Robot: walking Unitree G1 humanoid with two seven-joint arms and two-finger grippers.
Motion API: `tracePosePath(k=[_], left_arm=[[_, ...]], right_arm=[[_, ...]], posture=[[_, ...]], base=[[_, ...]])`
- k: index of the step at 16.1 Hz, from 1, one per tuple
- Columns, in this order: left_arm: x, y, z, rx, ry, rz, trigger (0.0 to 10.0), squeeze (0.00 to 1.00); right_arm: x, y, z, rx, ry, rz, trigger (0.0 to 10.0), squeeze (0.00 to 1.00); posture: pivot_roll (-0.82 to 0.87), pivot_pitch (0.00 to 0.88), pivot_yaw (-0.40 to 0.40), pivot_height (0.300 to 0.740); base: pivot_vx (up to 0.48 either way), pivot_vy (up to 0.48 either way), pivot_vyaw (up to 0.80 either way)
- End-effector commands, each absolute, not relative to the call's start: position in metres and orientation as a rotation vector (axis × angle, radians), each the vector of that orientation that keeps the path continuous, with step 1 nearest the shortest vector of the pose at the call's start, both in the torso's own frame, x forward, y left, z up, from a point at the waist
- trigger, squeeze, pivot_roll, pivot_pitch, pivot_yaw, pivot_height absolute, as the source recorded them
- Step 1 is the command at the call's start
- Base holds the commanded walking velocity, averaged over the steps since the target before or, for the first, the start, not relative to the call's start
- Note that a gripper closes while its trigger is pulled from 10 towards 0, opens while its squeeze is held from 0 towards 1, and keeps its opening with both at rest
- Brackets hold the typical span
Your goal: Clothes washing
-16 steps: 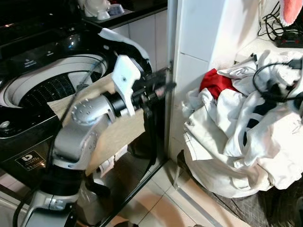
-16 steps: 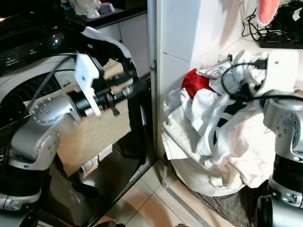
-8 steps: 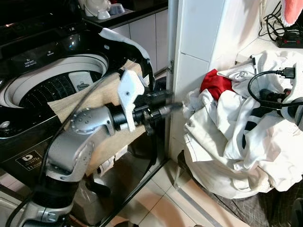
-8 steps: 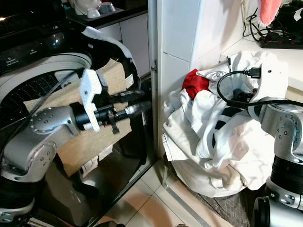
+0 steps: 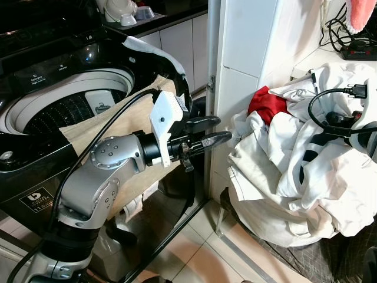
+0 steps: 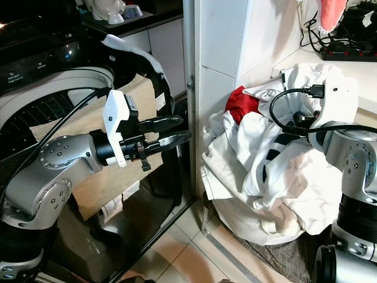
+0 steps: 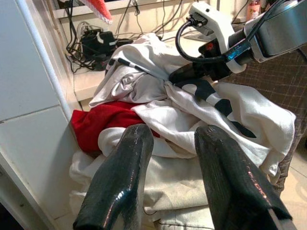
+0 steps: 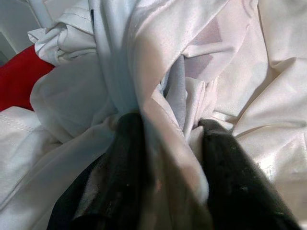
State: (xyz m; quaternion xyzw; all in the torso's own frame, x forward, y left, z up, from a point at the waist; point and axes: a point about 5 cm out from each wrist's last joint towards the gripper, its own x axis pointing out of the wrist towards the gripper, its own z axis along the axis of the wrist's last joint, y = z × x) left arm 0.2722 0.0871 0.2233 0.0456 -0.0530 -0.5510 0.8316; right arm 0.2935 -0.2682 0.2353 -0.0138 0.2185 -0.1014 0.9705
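A big pile of clothes [image 5: 294, 171] sat at the right of the frame, heaped on a dark cloth-covered seat. Most of the clothes were white, and a red cloth [image 5: 268, 101] peeked out near the top left of the pile.

The right gripper [image 8: 168, 177] was pushed down into the pile. Its two black fingers [image 8: 122, 163] were a little apart, with a fold of white cloth bunched between them.

The left gripper [image 5: 211, 131] was held out in the middle of the frame, pointing toward the pile and close to it but not touching. Its fingers [image 7: 120, 177] were apart and held nothing.

The washing machine [image 5: 53, 76] stood at the upper left with its lid up. A tan cloth [image 5: 126, 112] hung over its front edge, behind the left arm. A white wall [image 5: 247, 53] stood between the machine and the pile
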Motion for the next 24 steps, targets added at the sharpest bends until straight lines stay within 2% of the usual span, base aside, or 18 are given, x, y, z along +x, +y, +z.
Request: tracePosePath(k=[1,6,10,14,15,16,19,24], left_arm=[[0.27,0.088,0.224,0.117,-0.113,-1.173,10.0,0.0],[0.27,0.089,0.224,0.123,-0.113,-1.171,10.0,0.0],[0.278,0.091,0.232,0.124,-0.166,-1.109,10.0,0.0],[0.306,0.091,0.268,0.145,-0.374,-0.858,10.0,0.0],[0.311,0.088,0.282,0.088,-0.418,-0.824,10.0,0.74],[0.312,0.085,0.287,0.069,-0.439,-0.822,10.0,1.0],[0.316,0.057,0.297,-0.097,-0.462,-0.819,10.0,1.0],[0.309,0.031,0.286,-0.121,-0.418,-0.923,10.0,1.0]], right_arm=[[0.292,-0.269,0.237,-0.022,0.439,-0.2,0.0,0.0],[0.292,-0.268,0.256,-0.002,0.368,-0.183,0.0,0.0],[0.293,-0.257,0.301,0.067,0.191,-0.073,0.0,0.0],[0.293,-0.22,0.365,0.247,-0.026,0.253,0.0,0.0],[0.295,-0.207,0.374,0.28,-0.035,0.347,0.0,0.0],[0.295,-0.202,0.377,0.296,-0.034,0.385,0.0,0.0],[0.305,-0.171,0.369,0.356,0.028,0.509,0.0,0.0],[0.306,-0.137,0.358,0.503,0.11,0.713,0.0,0.0]], posture=[[-0.09,0.0,0.074,0.74],[-0.09,0.0,0.076,0.74],[-0.09,0.0,0.075,0.74],[-0.1,0.0,0.073,0.74],[-0.1,0.0,0.07,0.74],[-0.1,0.0,0.068,0.74],[-0.1,0.0,0.054,0.74],[-0.08,0.0,0.033,0.74]], base=[[0.0,0.0,0.0],[0.0,0.0,0.0],[0.0,0.0,0.0],[0.0,0.0,0.0],[0.0,0.0,0.0],[0.0,0.0,0.0],[0.0,0.0,0.0],[0.0,0.0,0.0]])
